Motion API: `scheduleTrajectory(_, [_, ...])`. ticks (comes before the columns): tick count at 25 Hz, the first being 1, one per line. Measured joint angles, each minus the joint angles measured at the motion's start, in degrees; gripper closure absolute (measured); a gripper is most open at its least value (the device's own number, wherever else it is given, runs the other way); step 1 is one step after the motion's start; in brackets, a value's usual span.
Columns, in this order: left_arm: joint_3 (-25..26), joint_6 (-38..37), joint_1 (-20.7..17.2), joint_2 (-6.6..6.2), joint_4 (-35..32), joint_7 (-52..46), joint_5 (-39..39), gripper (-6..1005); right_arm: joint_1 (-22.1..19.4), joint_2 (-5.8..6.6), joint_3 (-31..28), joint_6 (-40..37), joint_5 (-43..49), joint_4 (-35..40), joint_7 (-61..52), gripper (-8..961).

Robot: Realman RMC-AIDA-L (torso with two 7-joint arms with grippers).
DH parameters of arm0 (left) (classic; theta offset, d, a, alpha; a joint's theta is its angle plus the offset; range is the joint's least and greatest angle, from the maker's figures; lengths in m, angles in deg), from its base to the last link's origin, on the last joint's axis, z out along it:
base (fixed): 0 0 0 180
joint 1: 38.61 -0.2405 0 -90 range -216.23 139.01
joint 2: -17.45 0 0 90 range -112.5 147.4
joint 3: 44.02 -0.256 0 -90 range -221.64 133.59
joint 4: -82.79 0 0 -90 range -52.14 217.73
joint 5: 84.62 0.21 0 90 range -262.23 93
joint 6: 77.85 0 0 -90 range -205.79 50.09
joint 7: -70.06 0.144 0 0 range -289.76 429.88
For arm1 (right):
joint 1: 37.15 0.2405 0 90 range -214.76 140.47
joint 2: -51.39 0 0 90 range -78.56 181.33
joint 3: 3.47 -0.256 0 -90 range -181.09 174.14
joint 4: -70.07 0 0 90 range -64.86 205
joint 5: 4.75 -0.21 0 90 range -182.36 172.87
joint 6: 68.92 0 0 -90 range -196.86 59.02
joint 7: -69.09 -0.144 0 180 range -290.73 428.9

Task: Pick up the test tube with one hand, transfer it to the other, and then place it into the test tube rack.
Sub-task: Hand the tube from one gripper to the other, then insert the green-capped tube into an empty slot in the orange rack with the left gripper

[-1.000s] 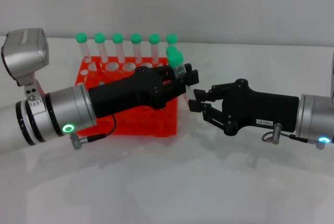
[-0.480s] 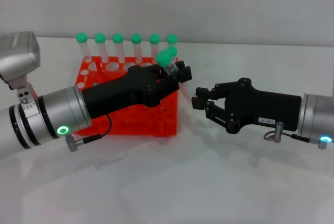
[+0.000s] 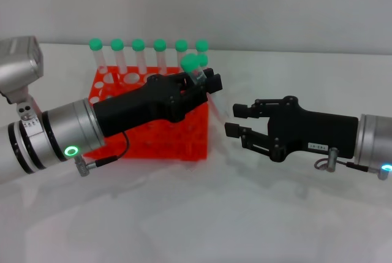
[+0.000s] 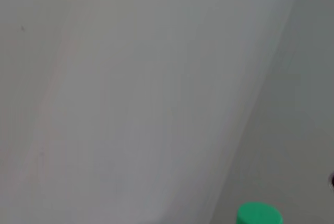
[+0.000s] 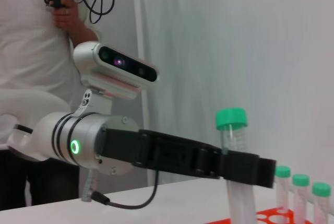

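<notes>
Test tube (image 3: 197,74) with the green cap is sitting clamped in the left gripper (image 3: 205,86), fingers closed on its clear body, cap poking up and tilted a bit, right over the near right corner of the orange-red test tube rack (image 3: 177,134). The right wrist view is showing the tube (image 5: 234,145) standing close to upright in those black fingers.

The right gripper (image 3: 240,121) is hanging just off to the side, near the tube but not touching it, fingers spread apart and holding nothing.

Everything is sitting on a plain white tabletop (image 3: 202,214) with a pale wall behind it. A row of other green-capped tubes (image 3: 138,54) is standing along the rack's back edge. In the right wrist view a person in a white shirt (image 5: 36,41) is standing behind, head cut off.

The left wrist view is mostly showing blank pale surface, plus one green cap (image 4: 259,215) at the edge, probably the held tube's, hard to say. The tube's lower end is sticking out below the fingers.
</notes>
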Motion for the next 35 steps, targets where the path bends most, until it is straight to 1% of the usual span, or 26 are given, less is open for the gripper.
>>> scheduleTrajectory(2, [0.01,0.04,0.04,-0.12,-0.04,0.0,-0.3,783,-0.45,0.04,-0.88,-0.01,-0.11,-0.04,-0.16,787])
scheduleTrajectory(5, [0.81,0.09,-0.01,-0.34,-0.5,0.0,-0.47,786,-1.0,0.09,-2.54,0.16,-0.14,-0.21,-0.52,572])
scheduleTrajectory(11, [1.51,2.0,-0.58,-1.64,-4.4,-0.03,0.76,782,-2.37,0.23,-6.0,0.41,-0.1,-1.23,-0.73,340])
scheduleTrajectory(13, [1.48,4.12,-1.05,-2.07,-6.61,0.04,1.55,779,-2.77,0.3,-6.74,0.68,-0.05,-1.3,-0.74,261])
scheduleTrajectory(16, [1.46,7.83,-1.53,-2.38,-9.9,0.07,2.96,776,-4.34,0.41,-9.6,2.1,0.06,-1.43,-0.74,143])
scheduleTrajectory(19, [1.44,11.04,-1.8,-2.5,-12.56,0.69,4.76,773,-5.27,0.44,-11.0,3.09,0.1,-1.43,-0.74,108])
scheduleTrajectory(21, [1.42,13.49,-1.91,-2.29,-14.4,2.17,5.67,771,-5.59,0.46,-11.29,3.37,0.1,-1.44,-0.74,85])
scheduleTrajectory(22, [1.41,14.52,-2.03,-1.87,-15.3,3.65,5.8,769,-5.8,0.48,-11.33,3.41,0.11,-1.48,-0.74,85])
scheduleTrajectory(23, [1.41,14.52,-2.03,-1.87,-15.3,3.65,5.8,768,-5.91,0.5,-11.33,3.42,0.11,-1.5,-0.74,85])
scheduleTrajectory(24, [1.34,16.69,-2.44,-0.98,-16.79,6.33,5.87,767,-6.04,0.52,-11.34,3.42,0.11,-1.51,-0.74,85])
scheduleTrajectory(26, [1.23,18.8,-2.75,-0.42,-17.54,7.79,6.21,765,-6.16,0.53,-11.36,3.42,0.1,-1.52,-0.88,85])
scheduleTrajectory(28, [1.1,20.87,-2.96,0.03,-17.54,9.7,6.5,763,-6.19,0.53,-11.37,3.42,0.1,-1.52,-1.24,85])
scheduleTrajectory(31, [1.04,21.66,-3.65,0.33,-16.59,12.83,6.27,760,-6.24,0.54,-11.38,3.43,0.11,-1.52,-2.31,86])
scheduleTrajectory(35, [0.91,22.08,-5.39,0.66,-15.5,18.32,3.26,755,-6.27,0.57,-11.38,3.43,0.11,-1.53,-3.01,86])
